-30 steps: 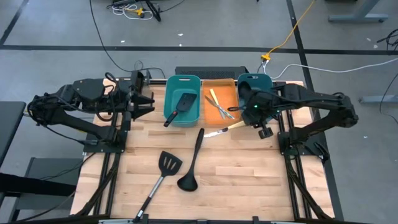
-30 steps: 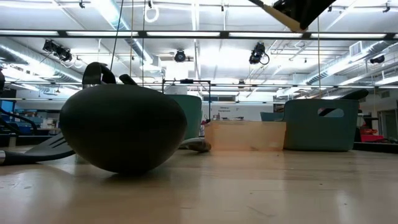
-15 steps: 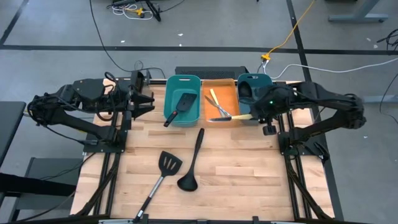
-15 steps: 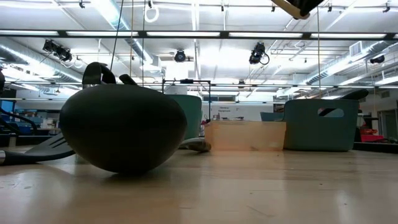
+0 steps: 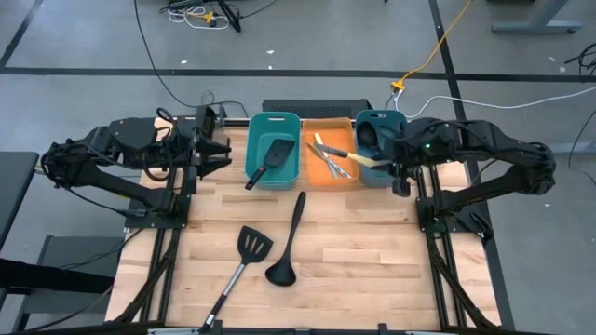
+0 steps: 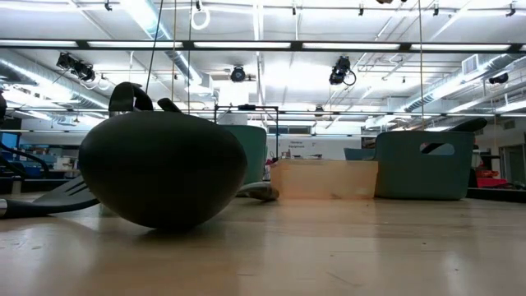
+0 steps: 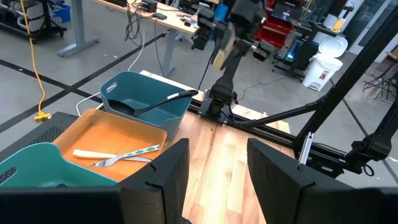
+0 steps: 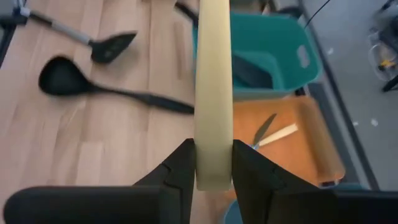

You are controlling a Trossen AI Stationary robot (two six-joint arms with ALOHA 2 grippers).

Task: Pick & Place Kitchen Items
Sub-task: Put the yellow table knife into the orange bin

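My right gripper is shut on the cream handle of a knife, held in the air over the right part of the orange bin. That bin holds a few pieces of cutlery. A black solid spatula leans in the left teal bin. A black ladle lies in the right teal bin. Another ladle and another spatula lie flat on the table. My left gripper waits open at the far left, touching nothing. My right gripper pinches the knife between its two fingers near the knife's one end. The fingers come slanting down from the table's right and lie along the knife, whose long free part juts out ahead of them. The knife is lifted clear.
The three bins stand side by side along the far edge. The wooden table in front of them carries only the ladle and the spatula, left of the middle. In the low view the ladle's bowl fills the near left.
My right gripper has risen and gone toward the table's far edge with the knife, rolling as it went. The knife, first over the table in front of the orange bin, now hangs over that bin's right part.
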